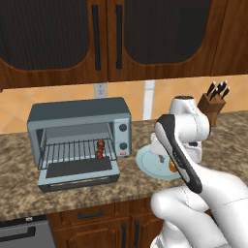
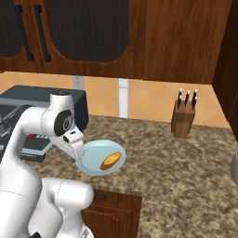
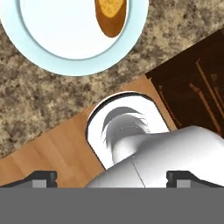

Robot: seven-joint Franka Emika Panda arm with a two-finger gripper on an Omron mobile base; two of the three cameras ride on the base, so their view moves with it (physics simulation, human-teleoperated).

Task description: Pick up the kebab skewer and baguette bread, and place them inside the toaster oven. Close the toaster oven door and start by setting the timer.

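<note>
The toaster oven (image 1: 80,138) stands on the left part of the speckled brown tabletop (image 2: 176,162), against the tiled back wall. The toaster oven door (image 1: 80,174) hangs fully open, folded down flat toward the near edge, with its dark window facing up. Inside, the kebab skewer (image 1: 100,149) lies on the wire rack (image 1: 72,151), toward the rack's right side and close to the front opening; its red and brown chunks line up roughly front to back. Two round dark knobs (image 1: 123,136) sit one above the other on the oven's right panel.

Just right of the oven a pale blue plate (image 2: 88,160) rests on the tabletop near its front edge. The baguette bread (image 2: 110,160) lies on the plate, on its right half in the right base view, tilted diagonally. In the hand view the same bread (image 3: 111,15) shows at the top edge, on the plate (image 3: 57,61).

The arm bends over the plate area, its wrist partly hiding the plate in the left base view. The fingers (image 3: 111,177) are spread wide apart and hold nothing; their dark tips sit at the bottom corners of the hand view, above the tabletop's front edge and the wooden cabinet front, near the plate but clear of the bread.

A wooden knife block (image 2: 183,118) stands far right by the wall, well apart from the plate.
</note>
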